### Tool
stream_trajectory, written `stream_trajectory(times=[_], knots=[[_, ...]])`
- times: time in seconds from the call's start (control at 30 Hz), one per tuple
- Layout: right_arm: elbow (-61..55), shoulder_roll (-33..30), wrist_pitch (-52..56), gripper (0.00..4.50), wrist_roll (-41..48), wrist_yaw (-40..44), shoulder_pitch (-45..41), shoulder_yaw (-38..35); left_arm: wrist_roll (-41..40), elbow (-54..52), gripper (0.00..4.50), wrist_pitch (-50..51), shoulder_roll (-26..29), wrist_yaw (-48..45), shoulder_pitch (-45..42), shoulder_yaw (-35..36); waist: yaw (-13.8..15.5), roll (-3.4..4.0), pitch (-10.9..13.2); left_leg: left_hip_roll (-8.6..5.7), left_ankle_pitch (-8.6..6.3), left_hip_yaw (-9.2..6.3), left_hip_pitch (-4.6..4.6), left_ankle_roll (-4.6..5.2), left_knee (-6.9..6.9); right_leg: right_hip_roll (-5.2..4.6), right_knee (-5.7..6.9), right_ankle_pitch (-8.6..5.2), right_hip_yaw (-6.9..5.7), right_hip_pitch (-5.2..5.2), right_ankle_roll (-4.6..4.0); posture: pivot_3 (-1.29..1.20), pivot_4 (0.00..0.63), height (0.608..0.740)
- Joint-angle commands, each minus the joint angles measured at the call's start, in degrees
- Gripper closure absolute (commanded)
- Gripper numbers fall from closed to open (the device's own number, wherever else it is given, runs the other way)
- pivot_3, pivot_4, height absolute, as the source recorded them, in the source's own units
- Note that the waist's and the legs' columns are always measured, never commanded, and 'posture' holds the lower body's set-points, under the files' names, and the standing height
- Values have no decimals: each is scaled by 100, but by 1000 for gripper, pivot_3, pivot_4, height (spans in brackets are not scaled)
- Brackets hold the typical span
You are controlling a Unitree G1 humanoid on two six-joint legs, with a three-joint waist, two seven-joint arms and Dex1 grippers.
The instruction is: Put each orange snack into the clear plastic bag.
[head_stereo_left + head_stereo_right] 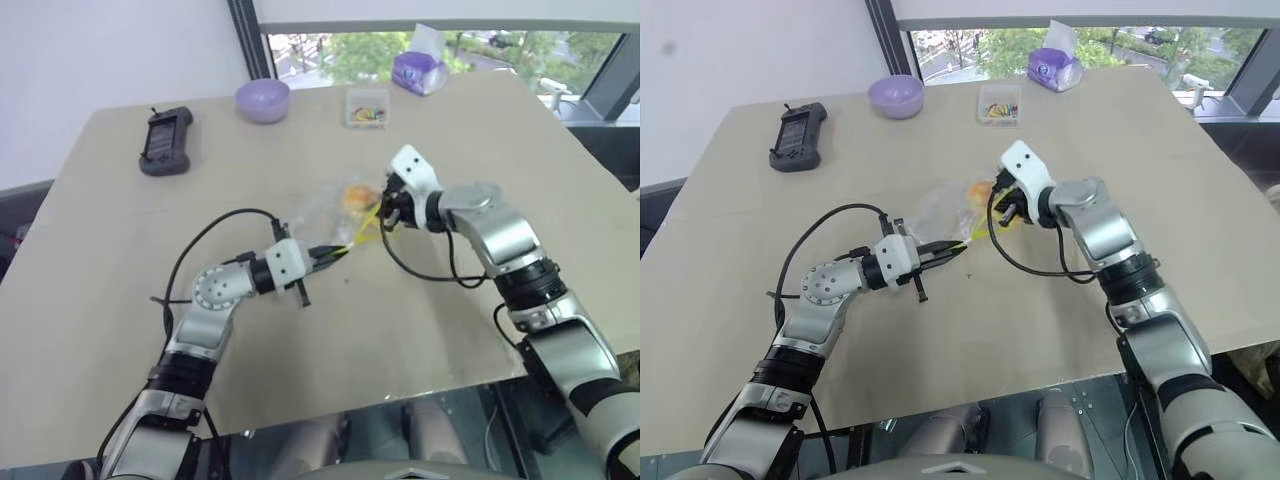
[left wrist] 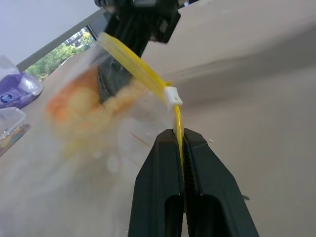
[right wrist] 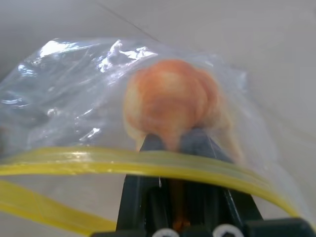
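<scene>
Holding the bag (image 1: 325, 215) open near the middle of the desk (image 1: 120, 300), the robot looks most of the way through the one placement that can be seen. On the left, the left claw (image 1: 328, 252) is pinched tight on the bag's yellow strip (image 2: 148, 74), just below the white slider (image 2: 173, 96), keeping that edge of the mouth lifted. The bag itself is crumpled and clear, resting on the desk between the two arms.

To the right, the right claw (image 1: 1002, 208) has its fingers reaching through the yellow-rimmed mouth, closed narrow on the bun (image 3: 170, 101). In the right wrist view the bun sits past the strip, inside the plastic, with the finger tips gripping its near side. So the bun appears to be in the bag but not yet let go; what is left, as a judgement, is to release it and draw the claw back out without dragging the bun or the bag along. No other orange snack can be made out on the desk.

Along the far edge, from left to right, lie a dark handheld device (image 1: 165, 140), a purple bowl (image 1: 263, 100), a small clear box (image 1: 366, 107) and a purple tissue pack (image 1: 420, 70). No brand or writing is legible on any of them, nor on the bag.
</scene>
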Motion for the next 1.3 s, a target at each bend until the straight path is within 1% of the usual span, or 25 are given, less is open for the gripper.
stream_trajectory(times=[0.03,0.07,0.1,0.17,0.2,0.23,0.33,0.4,0.47,0.57,0.63,0.7,0.77,0.87,0.97,1.07,1.13,1.23,1.3], knots=[[114,58,-184,4495,-173,-410,-102,-156,-133,-161,4500,-159,-8,-46,-116,22,-15,0,0,0,0,-1,0,0,0,0,1,0,0,1,0,0,150,740],[217,108,-199,4495,-201,-556,-90,-208,-134,-153,4500,-157,-13,-54,-128,25,-15,0,0,0,0,-1,0,0,0,1,1,0,-1,1,0,0,150,740],[181,167,-179,4495,-86,-512,-57,-269,-136,-146,4500,-156,-16,-59,-138,26,-11,0,0,-1,0,0,4,0,1,2,1,0,-1,4,0,0,150,740],[-220,268,134,4495,368,-154,68,-349,-146,-134,4500,-159,-18,-70,-147,30,-9,0,0,-2,0,-1,4,0,1,2,0,0,-1,5,0,0,150,740],[-336,289,178,4495,450,-75,113,-344,-150,-130,4500,-160,-20,-74,-148,31,-16,0,0,-2,0,-2,4,0,1,3,0,0,-1,5,0,0,150,740],[-398,300,201,4495,478,-57,139,-338,-155,-129,4500,-161,-20,-80,-146,35,-40,0,0,-1,0,-2,3,0,0,2,0,0,-1,3,0,0,150,740],[-136,311,28,4495,99,-448,125,-203,-160,-125,4500,-155,-42,-90,-158,30,-73,0,0,0,0,-1,2,0,-1,2,0,0,-1,2,0,0,150,740],[-356,420,131,4495,382,-282,179,-312,-162,-128,4500,-146,-62,-89,-168,28,-72,0,0,-2,0,-1,3,0,2,2,1,0,-1,4,0,0,150,740],[-468,438,70,4495,404,-252,199,-314,-163,-124,4500,-144,-71,-83,-168,34,-89,0,0,-1,0,-2,4,0,3,3,1,0,-1,4,0,0,150,740],[-424,336,-76,3120,263,-229,215,-192,-154,-104,4500,-135,-85,-48,-177,50,-99,0,0,-1,0,-2,2,0,3,2,2,0,-1,3,0,0,150,740],[-480,241,-33,2440,275,-190,234,-221,-147,-70,4500,-101,-105,33,-191,92,-97,0,0,-2,0,-2,2,0,3,2,1,0,-1,4,0,0,150,740],[-581,114,7,1514,317,-87,256,-244,-130,-34,4500,-94,-111,98,-209,116,-95,0,0,-2,0,-2,2,0,4,2,1,0,-1,4,0,0,150,740],[-821,-123,115,771,450,183,316,-260,-121,3,4500,-82,-113,176,-223,148,-90,0,0,-2,0,-3,1,0,4,2,1,0,-2,4,0,0,150,740],[-1092,-459,204,771,638,521,409,-331,-112,56,4500,-74,-108,270,-232,183,-81,0,0,-2,0,-3,0,0,4,1,-1,0,-2,4,0,0,150,740],[-1138,-652,229,771,778,648,442,-445,-119,101,4500,-75,-104,334,-229,197,-90,0,0,-1,0,-2,1,0,4,0,0,0,-2,3,0,0,150,740],[-1117,-763,174,771,751,617,451,-440,-123,126,4500,-76,-108,404,-235,201,-83,0,0,0,0,-2,1,0,4,0,1,0,-1,4,0,0,150,740],[-1076,-714,118,771,698,491,437,-437,-129,130,4500,-73,-110,425,-238,201,-79,0,0,-1,0,-1,1,0,4,0,1,0,-1,4,0,0,150,740],[-1323,-727,177,771,997,859,565,-374,-138,144,4500,-82,-116,443,-251,188,-76,0,0,0,0,-1,1,0,4,0,1,0,-1,3,0,0,150,740],[-1398,-878,14,771,938,1010,646,-285,-151,152,4500,-75,-112,449,-271,191,-55,0,0,0,0,-3,0,0,4,-1,0,0,-2,4,0,0,150,740]])
